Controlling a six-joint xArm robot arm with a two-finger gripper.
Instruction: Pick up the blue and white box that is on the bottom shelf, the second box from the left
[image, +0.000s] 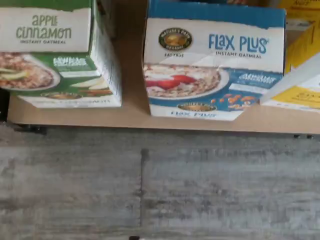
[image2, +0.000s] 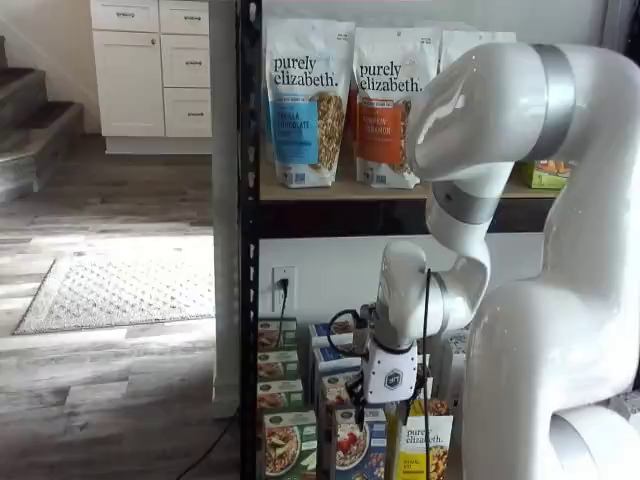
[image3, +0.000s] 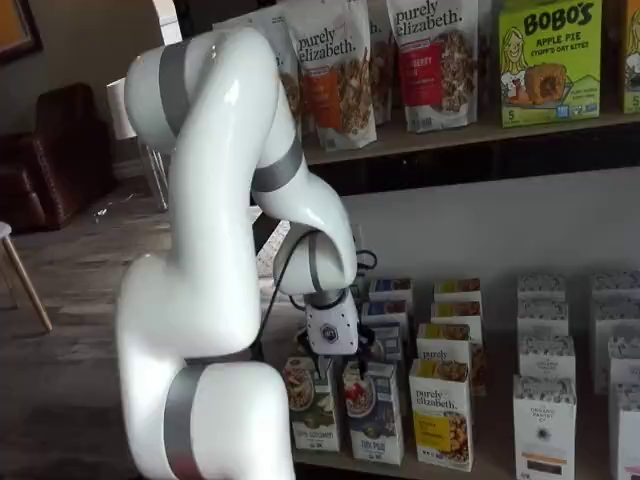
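The blue and white box (image: 212, 70), labelled Flax Plus with a bowl of oatmeal and red berries on its front, stands upright at the front edge of the bottom shelf (image: 131, 114). It shows in both shelf views (image2: 352, 446) (image3: 373, 412), second in the front row, right of a green box. My gripper (image3: 340, 362) hangs just above and slightly in front of its top, also seen in a shelf view (image2: 376, 412). Its black fingers stand apart, open, with nothing between them.
A green Apple Cinnamon box (image: 55, 55) stands left of the blue one with a gap between them. A yellow purely elizabeth box (image3: 442, 412) stands close on the right. More boxes fill the rows behind. Tall granola bags (image2: 302, 100) sit on the level above. Grey plank floor (image: 160, 190) lies below.
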